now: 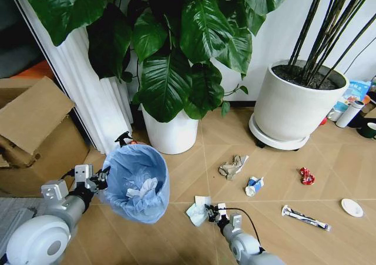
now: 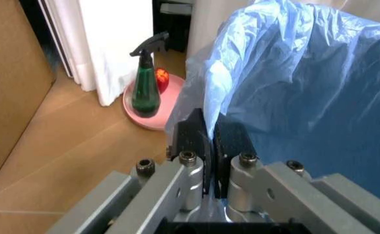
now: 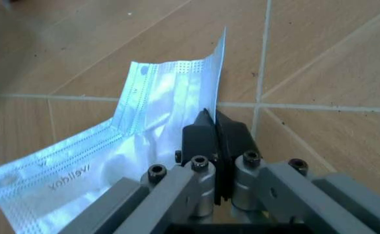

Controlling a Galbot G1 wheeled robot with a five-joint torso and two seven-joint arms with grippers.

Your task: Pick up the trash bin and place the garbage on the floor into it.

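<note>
Left gripper (image 2: 209, 141) clamps rim of trash bin (image 1: 137, 183), held tilted above floor (image 1: 176, 230) (crumpled paper inside). Right gripper (image 3: 217, 139) pinches edge of pale-blue face mask, near bin. Other garbage (image 1: 234, 166) scattered near plant pot (image 1: 294, 106).
</note>
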